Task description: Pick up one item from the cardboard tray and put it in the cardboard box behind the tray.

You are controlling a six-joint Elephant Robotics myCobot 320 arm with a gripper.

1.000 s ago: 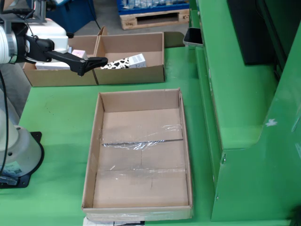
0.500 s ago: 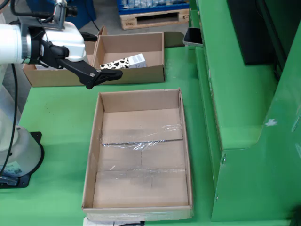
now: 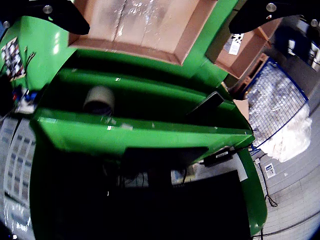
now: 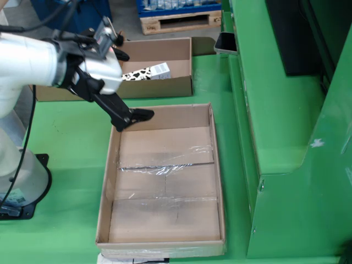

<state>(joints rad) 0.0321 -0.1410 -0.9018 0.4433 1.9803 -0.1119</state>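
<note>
- One arm in play, and its gripper [image 4: 135, 116] has swung off the back boxes and dropped to the far left corner of the cardboard tray [image 4: 217, 165] in the fixed view; half a second ago it hung over the gap between box and tray, a second ago over the left-hand box.
- Jaws apart and holding nothing: the riding camera shows the two black fingers [image 3: 60, 15] spread wide to either top corner of its picture, with bare cardboard between them.
- What that means: the arm is heading to the tray empty-handed.
- Trouble is, the tray floor looks bare in the fixed view, only cardboard panels and shiny tape [image 4: 165, 168]. I see no item left to take.
- The goods sit in the cardboard box [image 4: 154, 69] behind the tray: a cow-patterned carton [image 4: 137, 74] with a white end, lying on the box floor.
- The fixed view alone gives the layout: the arm, tray, the boxes side by side and the green table [image 4: 71, 143].
- The riding view alone gives the finger spread, plus things beyond the tray's edge: a roll of tape [image 3: 99, 98] on a green shelf [image 3: 145, 130], and the box edge with a label [image 3: 234, 44] at upper right.
</note>
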